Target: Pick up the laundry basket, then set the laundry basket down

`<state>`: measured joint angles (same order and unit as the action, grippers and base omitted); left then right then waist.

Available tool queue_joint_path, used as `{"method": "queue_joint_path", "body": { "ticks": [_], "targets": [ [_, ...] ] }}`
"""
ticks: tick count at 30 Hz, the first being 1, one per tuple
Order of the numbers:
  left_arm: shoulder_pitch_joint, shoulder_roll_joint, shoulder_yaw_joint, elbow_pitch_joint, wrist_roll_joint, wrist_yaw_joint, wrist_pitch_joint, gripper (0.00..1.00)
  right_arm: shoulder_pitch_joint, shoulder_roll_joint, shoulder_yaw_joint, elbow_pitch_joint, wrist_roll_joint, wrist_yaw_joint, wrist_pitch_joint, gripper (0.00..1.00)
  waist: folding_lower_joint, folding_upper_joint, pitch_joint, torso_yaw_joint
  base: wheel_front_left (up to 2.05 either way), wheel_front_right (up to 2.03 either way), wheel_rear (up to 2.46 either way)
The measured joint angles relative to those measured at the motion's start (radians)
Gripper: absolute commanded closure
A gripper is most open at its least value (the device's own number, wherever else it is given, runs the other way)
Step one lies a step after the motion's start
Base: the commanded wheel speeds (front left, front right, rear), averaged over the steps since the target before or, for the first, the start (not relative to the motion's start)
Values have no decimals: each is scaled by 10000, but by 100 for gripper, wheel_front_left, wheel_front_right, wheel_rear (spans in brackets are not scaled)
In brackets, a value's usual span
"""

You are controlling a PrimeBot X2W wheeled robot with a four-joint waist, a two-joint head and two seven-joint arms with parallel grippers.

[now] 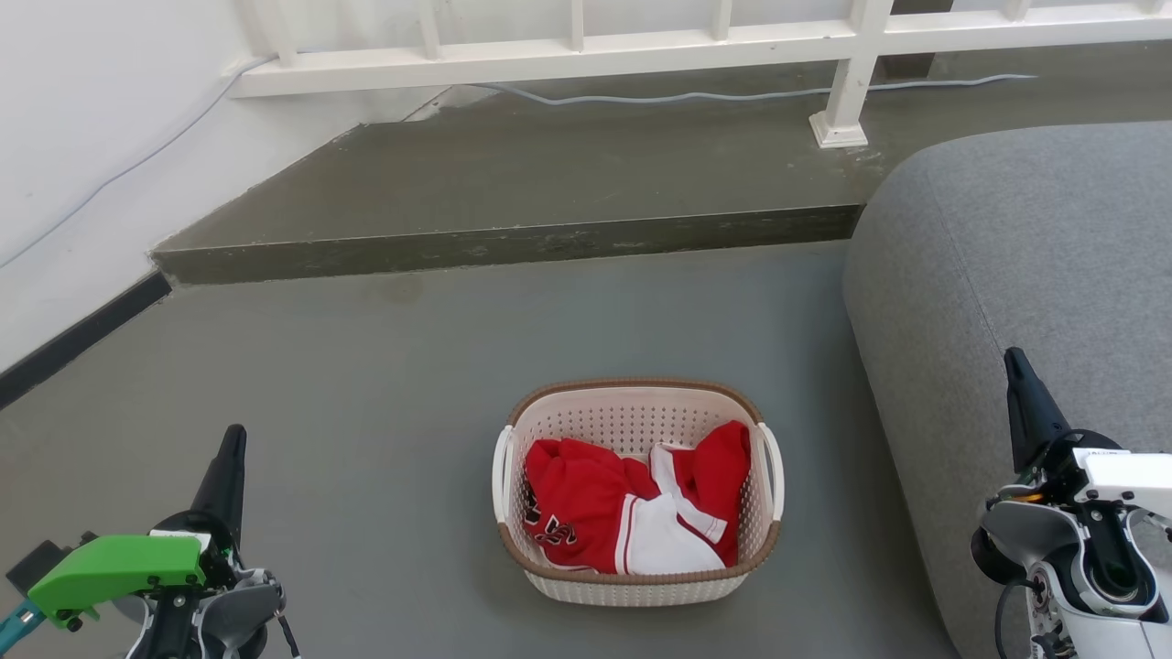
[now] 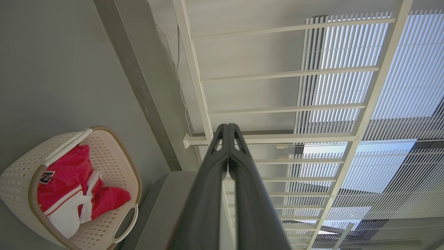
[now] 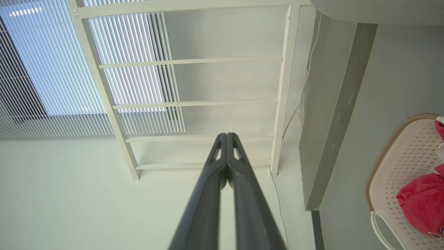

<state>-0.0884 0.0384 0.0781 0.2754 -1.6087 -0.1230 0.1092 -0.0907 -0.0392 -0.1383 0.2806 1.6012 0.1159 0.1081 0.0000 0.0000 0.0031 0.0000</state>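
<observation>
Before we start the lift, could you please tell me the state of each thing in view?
Basket: upright on the floor, not gripped, holding clothes.
Clothes: red and white, crumpled inside the basket.
Left gripper: shut, empty, apart from the basket.
Right gripper: shut, empty, apart from the basket.

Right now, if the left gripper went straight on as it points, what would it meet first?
Likely the white railing: the left gripper has its tips lined up with it, and the basket sits off to one side. Depth is unclear.
</observation>
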Motion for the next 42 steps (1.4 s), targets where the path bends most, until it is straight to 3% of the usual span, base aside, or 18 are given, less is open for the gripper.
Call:
{"method": "queue_joint_path", "body": {
  "ticks": [17, 18, 25, 42],
  "targets": [
    [0, -2, 2, -2, 0, 0, 0, 100, 0, 0, 0, 0, 0, 0, 0, 100, 0, 0, 0, 0, 0, 0, 0],
    [0, -2, 4, -2, 0, 0, 0, 0, 0, 0, 0, 0, 0, 0, 0, 0, 0, 0, 0, 0, 0, 0, 0],
    [320, -226, -102, 458, 0, 15, -4, 0, 428, 247, 29, 474, 0, -31, -13, 0, 0, 0, 4, 0, 0, 0, 0],
    [310, -217, -391, 48, 173, 13, -508, 0, 395, 234, 288, 27, -197, -31, -263, 0, 0, 0, 56, 13, 0, 0, 0]
  ]
}}
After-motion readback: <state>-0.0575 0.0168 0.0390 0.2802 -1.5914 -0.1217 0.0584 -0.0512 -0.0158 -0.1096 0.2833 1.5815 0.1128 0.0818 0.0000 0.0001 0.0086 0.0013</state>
